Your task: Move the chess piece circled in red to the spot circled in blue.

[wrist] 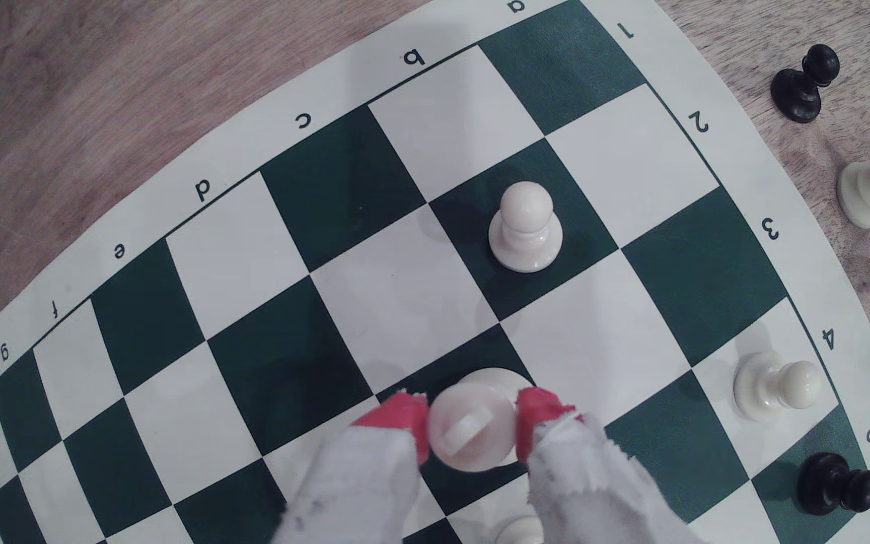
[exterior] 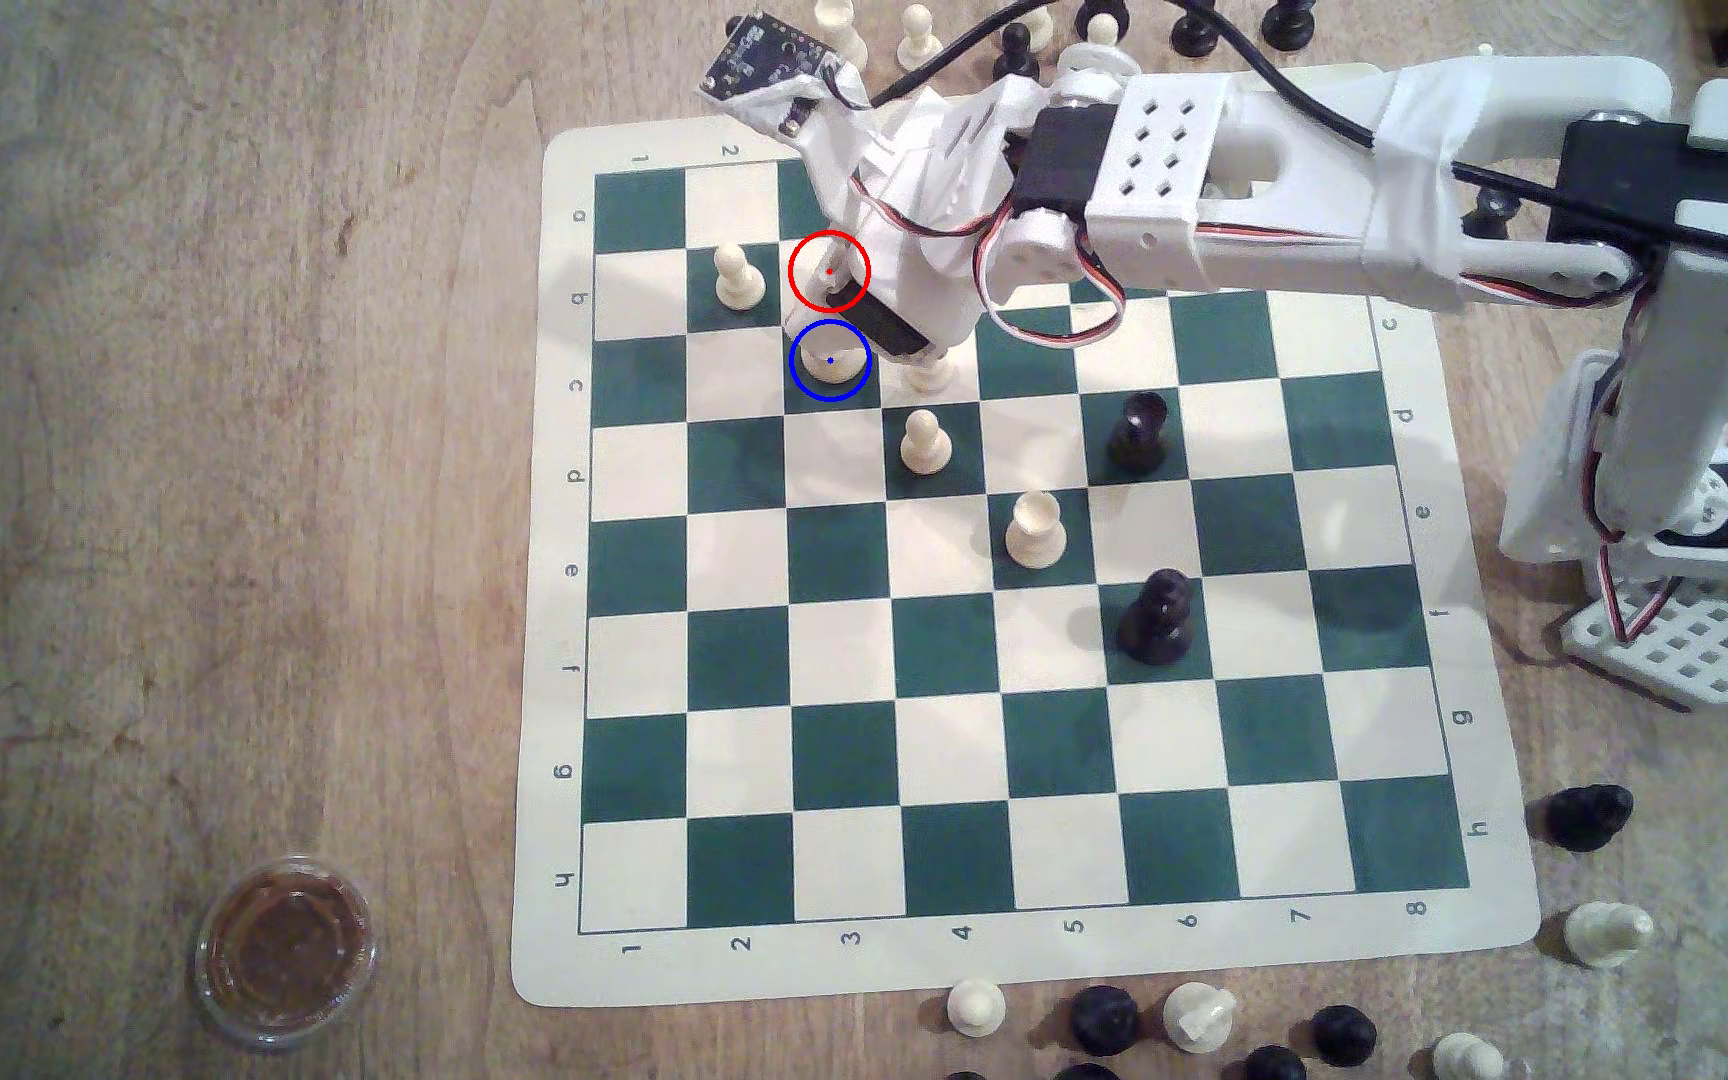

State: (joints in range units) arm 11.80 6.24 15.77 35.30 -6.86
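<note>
jaws [wrist: 472, 426]: red tips pinching the cream king [wrist: 469, 434] by its head | king: standing on the blue-ringed dark green square [exterior: 806, 386], near the chessboard's [exterior: 1462, 935] a-file edge

We see the arm [exterior: 943, 239] hiding most of the tall cream piece [exterior: 832, 362] and the red-ringed square [exterior: 810, 249].

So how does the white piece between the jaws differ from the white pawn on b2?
The gripped piece has a broad flat top with a raised bar across it; the pawn has a plain round head. The gripped piece sits between the red-tipped jaws of the gripper; the pawn stands free. The gripped piece looks wider. Both are cream-white and on dark green squares.
</note>
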